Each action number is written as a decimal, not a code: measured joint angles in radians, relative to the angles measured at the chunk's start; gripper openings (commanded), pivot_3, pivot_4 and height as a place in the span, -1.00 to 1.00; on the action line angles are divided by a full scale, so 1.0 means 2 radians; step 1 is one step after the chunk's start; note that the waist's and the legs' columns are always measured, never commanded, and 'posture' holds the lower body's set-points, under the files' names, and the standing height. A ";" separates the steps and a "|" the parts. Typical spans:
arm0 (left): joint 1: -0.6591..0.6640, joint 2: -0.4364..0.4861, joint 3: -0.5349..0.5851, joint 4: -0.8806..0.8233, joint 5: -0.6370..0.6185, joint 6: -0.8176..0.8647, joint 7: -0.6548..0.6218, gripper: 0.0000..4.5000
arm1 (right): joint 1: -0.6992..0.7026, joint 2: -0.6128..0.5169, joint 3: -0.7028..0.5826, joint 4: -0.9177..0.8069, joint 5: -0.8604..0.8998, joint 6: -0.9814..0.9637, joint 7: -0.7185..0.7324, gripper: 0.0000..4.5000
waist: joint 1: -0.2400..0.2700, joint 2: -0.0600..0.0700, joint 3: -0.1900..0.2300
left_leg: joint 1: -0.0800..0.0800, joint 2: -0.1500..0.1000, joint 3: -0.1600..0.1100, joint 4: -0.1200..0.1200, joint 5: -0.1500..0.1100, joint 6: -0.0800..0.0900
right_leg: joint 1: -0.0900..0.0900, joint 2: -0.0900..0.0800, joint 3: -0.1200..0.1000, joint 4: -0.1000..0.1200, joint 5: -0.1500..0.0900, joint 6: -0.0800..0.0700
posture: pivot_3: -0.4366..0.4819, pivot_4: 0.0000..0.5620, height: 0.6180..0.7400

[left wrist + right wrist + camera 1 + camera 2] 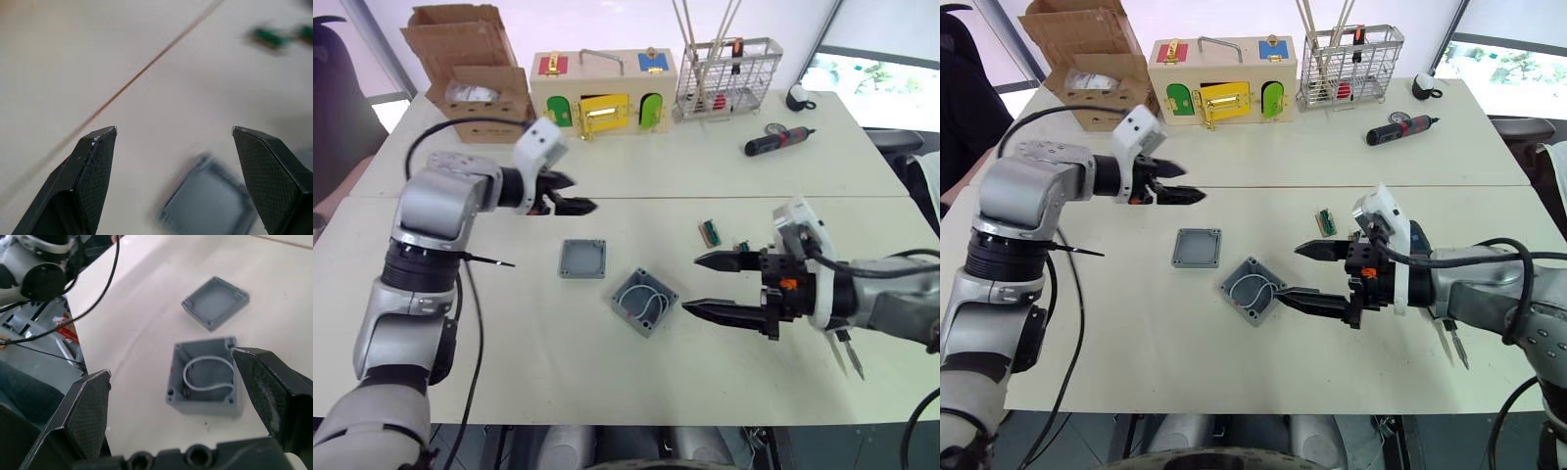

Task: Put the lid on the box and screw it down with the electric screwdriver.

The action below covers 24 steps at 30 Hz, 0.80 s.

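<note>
One lid (582,258), one box (644,301) — apart; both pincers wide, empty — left (576,194), right (715,285); maybe two wires inside.

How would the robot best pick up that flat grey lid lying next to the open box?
Probably from above, pinching two opposite outer edges of the lid. It lies flat on the table with its hollow side up, so only its low rim offers the fingers anything. The open left gripper, hovering just beyond it, is nearest.

Two pale tables (636,372) butt together along a seam — bright windows (862,73) at two o'clock, a dark chair (337,108) at ten.
</note>
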 measured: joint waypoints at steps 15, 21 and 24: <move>0.074 -0.141 0.097 -0.092 0.018 0.173 0.242 0.72 | 0.013 0.016 0.050 0.009 -0.089 -0.020 0.040 1.00 | 0.003 -0.001 0.000 | -0.001 0.000 0.000 0.000 0.002 -0.003 | -0.002 -0.001 0.001 0.002 0.000 0.000 | -0.05 -0.47 1.00; 0.073 -0.164 0.103 -0.093 -0.008 0.173 0.281 0.72 | 0.029 0.026 0.049 0.004 -0.088 -0.020 0.020 1.00 | 0.008 -0.002 0.000 | -0.001 -0.001 0.000 0.000 0.002 -0.003 | -0.002 -0.002 0.001 0.002 0.000 0.000 | -0.05 -0.47 1.00; 0.077 -0.163 0.103 -0.092 -0.026 0.173 0.293 0.72 | 0.039 0.027 0.046 -0.001 -0.086 -0.020 0.014 1.00 | 0.009 -0.002 0.000 | -0.001 -0.001 0.000 0.000 0.002 -0.003 | -0.002 -0.002 0.001 0.002 0.000 0.000 | -0.05 -0.47 1.00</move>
